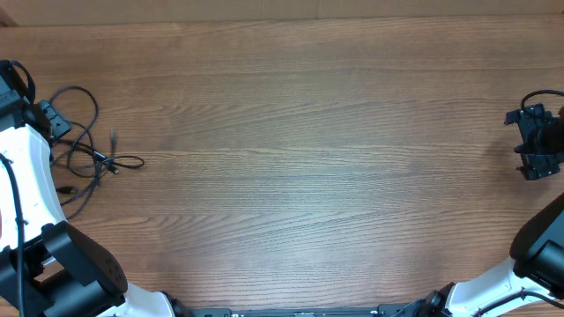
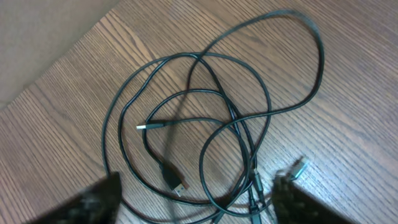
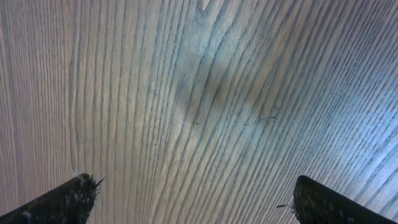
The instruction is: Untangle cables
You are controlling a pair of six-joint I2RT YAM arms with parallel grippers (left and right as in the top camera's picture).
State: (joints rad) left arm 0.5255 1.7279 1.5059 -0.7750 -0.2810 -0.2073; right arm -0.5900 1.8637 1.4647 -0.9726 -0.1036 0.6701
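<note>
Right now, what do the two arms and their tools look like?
Left arm and right arm: white shells, black joints. A thin black wire runs along the left arm. Left tool and right tool: black, two blunt fingers each.

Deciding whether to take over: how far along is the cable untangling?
Done: nothing that shows. The cables lie in overlapping loops that cross at several spots, with three plug ends loose. In hand: nothing. The left gripper hangs open above the pile, and the right gripper is open over bare table. Left: separating the cables entirely.
</note>
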